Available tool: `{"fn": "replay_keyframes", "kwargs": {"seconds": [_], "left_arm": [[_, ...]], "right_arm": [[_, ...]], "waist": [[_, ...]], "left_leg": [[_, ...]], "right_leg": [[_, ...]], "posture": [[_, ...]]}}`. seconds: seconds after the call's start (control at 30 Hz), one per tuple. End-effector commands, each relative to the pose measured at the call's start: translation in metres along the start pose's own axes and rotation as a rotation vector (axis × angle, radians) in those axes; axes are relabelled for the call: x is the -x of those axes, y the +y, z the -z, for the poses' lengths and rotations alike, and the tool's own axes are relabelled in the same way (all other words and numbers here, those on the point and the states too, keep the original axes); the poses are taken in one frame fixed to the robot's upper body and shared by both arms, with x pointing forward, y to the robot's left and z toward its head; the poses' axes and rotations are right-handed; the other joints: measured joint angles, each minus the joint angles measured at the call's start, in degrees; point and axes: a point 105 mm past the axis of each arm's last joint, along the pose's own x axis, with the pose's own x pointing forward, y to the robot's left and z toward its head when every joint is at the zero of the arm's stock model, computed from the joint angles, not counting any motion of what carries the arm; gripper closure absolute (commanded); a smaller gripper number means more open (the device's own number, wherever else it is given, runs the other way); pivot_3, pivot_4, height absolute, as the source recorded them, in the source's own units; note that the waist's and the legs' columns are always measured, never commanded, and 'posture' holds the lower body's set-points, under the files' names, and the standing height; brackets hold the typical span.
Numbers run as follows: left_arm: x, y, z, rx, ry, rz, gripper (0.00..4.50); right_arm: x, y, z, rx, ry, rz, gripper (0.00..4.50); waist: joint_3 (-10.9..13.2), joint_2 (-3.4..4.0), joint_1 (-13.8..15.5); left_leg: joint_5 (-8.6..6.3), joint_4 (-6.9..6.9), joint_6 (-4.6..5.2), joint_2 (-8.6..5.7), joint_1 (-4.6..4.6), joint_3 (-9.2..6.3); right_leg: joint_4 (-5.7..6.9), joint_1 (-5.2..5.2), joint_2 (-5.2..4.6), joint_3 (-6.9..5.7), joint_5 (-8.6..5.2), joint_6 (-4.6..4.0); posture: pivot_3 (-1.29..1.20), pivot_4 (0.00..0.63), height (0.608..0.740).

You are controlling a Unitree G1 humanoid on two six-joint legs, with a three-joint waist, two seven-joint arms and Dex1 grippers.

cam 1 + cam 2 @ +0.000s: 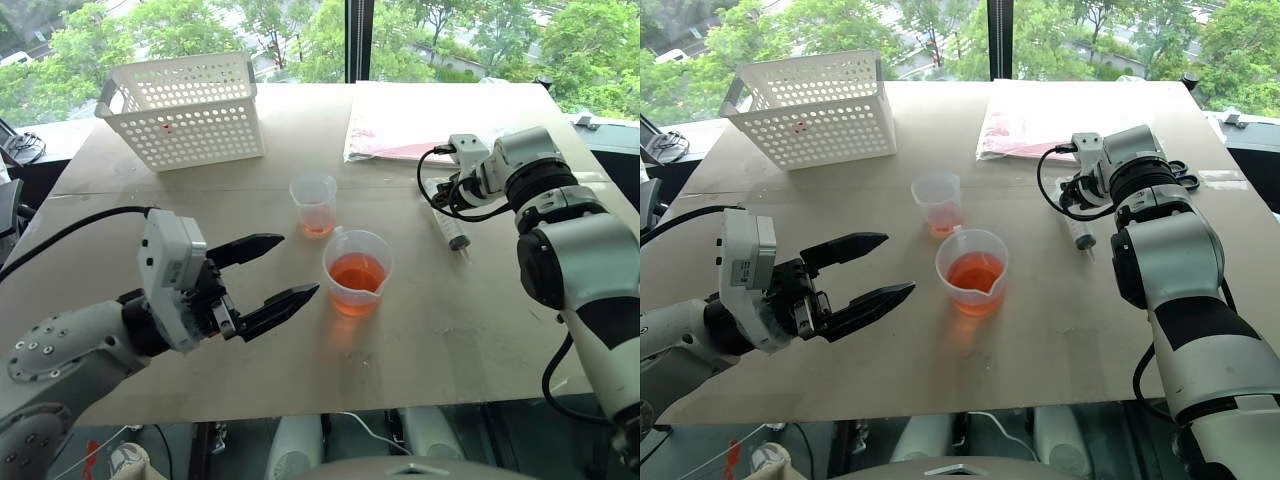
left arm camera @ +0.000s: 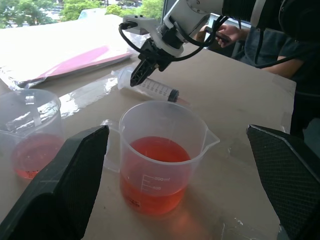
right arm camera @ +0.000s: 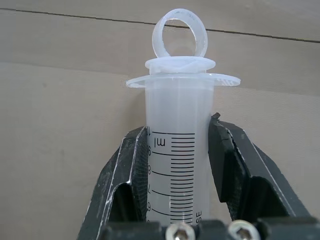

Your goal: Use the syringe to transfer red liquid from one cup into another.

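While the right gripper [image 3: 177,165] sits down on the table at the right of the frame, its two black fingers [image 3: 125,175] are pressed against both sides of the syringe [image 3: 177,150] barrel, just below the flange, so it has the syringe clamped. That syringe [image 1: 452,228] lies flat on the brown tabletop [image 1: 300,370], nozzle end toward the lower edge of the head view, ring-topped plunger pushed right in. Its black seal shows near the nozzle in the left wrist view, and the barrel looks empty.

Over at the lower left, the left gripper [image 1: 285,268] hangs above the table with its fingers spread wide and nothing between them, pointing across toward the cups.

At the centre of the frame stands the larger spouted measuring cup [image 1: 358,270], upright, holding a good pool of red liquid [image 1: 357,274]. Just up and to the left of it, close but not touching, is the smaller clear cup [image 1: 314,203], also upright, with only a shallow layer of red at the bottom. Both cups stand well left of the syringe.

Up in the top left corner sits a white perforated basket [image 1: 190,108], and at the top right a clear plastic bag with something pink inside [image 1: 420,125]. A person's hand [image 2: 227,35] shows at the far table edge in the left wrist view.
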Motion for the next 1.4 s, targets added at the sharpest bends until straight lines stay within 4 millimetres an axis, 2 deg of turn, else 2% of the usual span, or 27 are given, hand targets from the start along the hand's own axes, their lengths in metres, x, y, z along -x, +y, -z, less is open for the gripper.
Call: {"fn": "replay_keyframes", "kwargs": {"seconds": [0.03, 0.13, 0.2, 0.3, 0.4, 0.57, 0.73, 0.83, 0.87, 0.9, 0.93, 0.97, 1.03, 1.07, 1.1, 1.17, 1.23, 1.37, 1.4], "left_arm": [[0.0, -0.001, -0.008, -0.032, -0.027, 0.013, 0.0], [-0.001, 0.001, -0.008, -0.031, -0.026, 0.02, 0.0], [-0.002, 0.002, -0.008, -0.034, -0.021, 0.03, 0.0], [-0.004, 0.003, -0.009, -0.042, -0.022, 0.041, 0.0], [-0.007, 0.004, -0.011, -0.053, -0.023, 0.055, 0.0], [-0.009, 0.009, -0.014, -0.064, -0.022, 0.067, 0.0], [-0.01, 0.009, -0.014, -0.067, -0.02, 0.067, 0.0], [-0.009, 0.01, -0.014, -0.071, -0.018, 0.053, 0.0], [-0.008, 0.011, -0.014, -0.075, -0.015, 0.04, 0.0], [-0.007, 0.012, -0.013, -0.077, -0.014, 0.032, 0.0], [-0.005, 0.015, -0.012, -0.07, -0.015, 0.015, 0.0], [-0.003, 0.017, -0.011, -0.064, -0.015, -0.002, 0.0], [-0.001, 0.021, -0.009, -0.063, -0.01, -0.021, 0.0], [0.0, 0.022, -0.009, -0.067, -0.008, -0.021, 0.0], [0.0, 0.023, -0.009, -0.068, -0.009, -0.02, 0.0], [-0.002, 0.025, -0.009, -0.068, -0.015, -0.017, 0.0], [-0.005, 0.027, -0.009, -0.075, -0.014, 0.0, 0.0], [-0.006, 0.031, -0.012, -0.088, -0.012, 0.008, 0.0], [-0.005, 0.032, -0.012, -0.089, -0.012, 0.008, 0.0]], "right_arm": [[0.012, -0.005, 0.001, 0.126, 0.038, -0.076, 3.16], [0.024, -0.007, 0.012, 0.21, 0.128, -0.187, 3.16], [0.028, -0.017, 0.031, 0.258, 0.215, -0.222, 3.16], [0.03, -0.015, 0.055, 0.321, 0.293, -0.286, 3.16], [0.028, -0.01, 0.069, 0.337, 0.309, -0.294, 3.16], [0.022, -0.011, 0.071, 0.327, 0.28, -0.255, 0.85], [0.026, -0.016, 0.067, 0.325, 0.241, -0.233, 0.85], [0.039, -0.016, 0.055, 0.38, 0.149, -0.252, 0.85], [0.05, -0.01, 0.044, 0.391, 0.068, -0.288, 1.36], [0.058, -0.007, 0.038, 0.397, 0.011, -0.312, 1.47], [0.074, 0.0, 0.031, 0.436, -0.066, -0.35, 2.15], [0.091, 0.006, 0.027, 0.502, -0.148, -0.377, 2.5], [0.111, 0.016, 0.037, 0.626, -0.197, -0.39, 3.59], [0.111, 0.016, 0.045, 0.666, -0.184, -0.37, 4.14], [0.109, 0.015, 0.054, 0.692, -0.162, -0.347, 4.43], [0.098, 0.01, 0.071, 0.743, -0.113, -0.293, 4.43], [0.084, 0.006, 0.08, 0.721, -0.096, -0.264, 4.43], [0.076, -0.005, 0.07, 0.657, -0.14, -0.176, 4.43], [0.079, -0.005, 0.068, 0.618, -0.146, -0.192, 4.21]], "waist": [[0.0, 0.02, 0.1], [0.1, 0.08, 0.1], [0.1, 0.1, 0.3], [0.1, 0.11, 0.5], [0.0, 0.12, 0.2], [0.0, 0.08, 0.2], [0.0, 0.06, 0.2], [0.0, 0.09, 0.4], [0.1, 0.09, 0.6], [0.1, 0.13, 0.6], [0.1, 0.17, 0.7], [0.2, 0.2, 0.7], [0.2, 0.22, 1.2], [0.2, 0.22, 1.4], [0.1, 0.16, 1.5], [0.1, 0.06, 1.6], [0.1, 0.06, 1.6], [0.1, 0.1, 1.2], [0.1, 0.1, 1.3]], "left_leg": [[0.0, 0.0, 0.0, 0.0, 0.0, 0.0], [0.0, 0.0, 0.0, -0.01, 0.0, 0.01], [0.0, 0.0, 0.0, -0.01, 0.0, 0.02], [-0.01, -0.03, -0.01, -0.02, 0.0, -0.02], [-0.01, -0.07, -0.02, 0.0, 0.07, 0.01], [0.0, -0.03, -0.02, 0.03, 0.23, -0.01], [0.0, 0.14, -0.02, 0.0, 0.31, 0.06], [0.0, 0.12, -0.02, 0.0, 0.27, 0.04], [0.0, 0.1, -0.02, 0.0, 0.26, 0.04], [0.0, 0.06, -0.02, 0.0, 0.22, 0.04], [0.0, 0.03, -0.02, 0.0, 0.17, 0.05], [0.0, 0.01, -0.02, 0.0, 0.17, 0.08], [0.0, -0.07, -0.02, 0.01, 0.09, 0.04], [-0.01, -0.11, -0.03, 0.02, 0.11, 0.03], [-0.01, -0.16, -0.04, 0.03, 0.11, 0.02], [-0.02, -0.17, -0.04, 0.03, 0.18, 0.02], [-0.02, -0.1, -0.04, 0.03, 0.2, 0.09], [0.0, 0.15, -0.01, 0.01, 0.23, 0.21], [0.0, 0.15, -0.01, 0.01, 0.27, 0.21]], "right_leg": [[0.0, 0.0, 0.0, -0.01, 0.0, 0.0], [0.0, 0.0, -0.02, -0.01, 0.0, 0.0], [-0.01, 0.0, -0.02, -0.02, 0.0, 0.0], [-0.01, 0.01, -0.05, -0.06, 0.0, 0.0], [0.01, 0.01, -0.02, -0.05, -0.01, 0.0], [0.05, 0.15, 0.05, -0.03, -0.13, -0.21], [0.04, 0.29, -0.01, 0.01, -0.13, -0.22], [0.04, 0.26, -0.01, 0.0, -0.14, -0.22], [0.04, 0.25, -0.01, 0.0, -0.14, -0.22], [0.01, 0.21, -0.01, 0.0, -0.14, -0.21], [0.01, 0.15, -0.01, 0.02, -0.12, -0.18], [0.01, 0.12, -0.02, 0.03, -0.1, -0.14], [0.0, 0.03, -0.01, 0.01, -0.03, 0.01], [0.0, 0.02, -0.01, 0.0, -0.06, 0.04], [-0.02, 0.02, 0.0, -0.04, -0.09, 0.03], [-0.01, 0.05, 0.0, -0.05, -0.2, -0.12], [-0.02, 0.1, -0.02, -0.02, -0.26, -0.22], [0.04, 0.11, -0.03, 0.11, -0.22, -0.22], [0.05, 0.13, -0.03, 0.11, -0.21, -0.22]], "posture": [[0.0, 0.15, 0.74], [0.0, 0.15, 0.74], [0.0, 0.15, 0.74], [0.0, 0.15, 0.74], [0.0, 0.15, 0.74], [0.0, 0.15, 0.74], [0.0, 0.15, 0.74], [0.0, 0.15, 0.74], [0.0, 0.15, 0.74], [0.0, 0.15, 0.74], [0.0, 0.15, 0.74], [0.0, 0.15, 0.74], [0.0, 0.15, 0.74], [0.0, 0.15, 0.74], [0.0, 0.15, 0.74], [0.0, 0.15, 0.74], [0.0, 0.15, 0.74], [0.0, 0.15, 0.74], [0.0, 0.15, 0.74]]}}
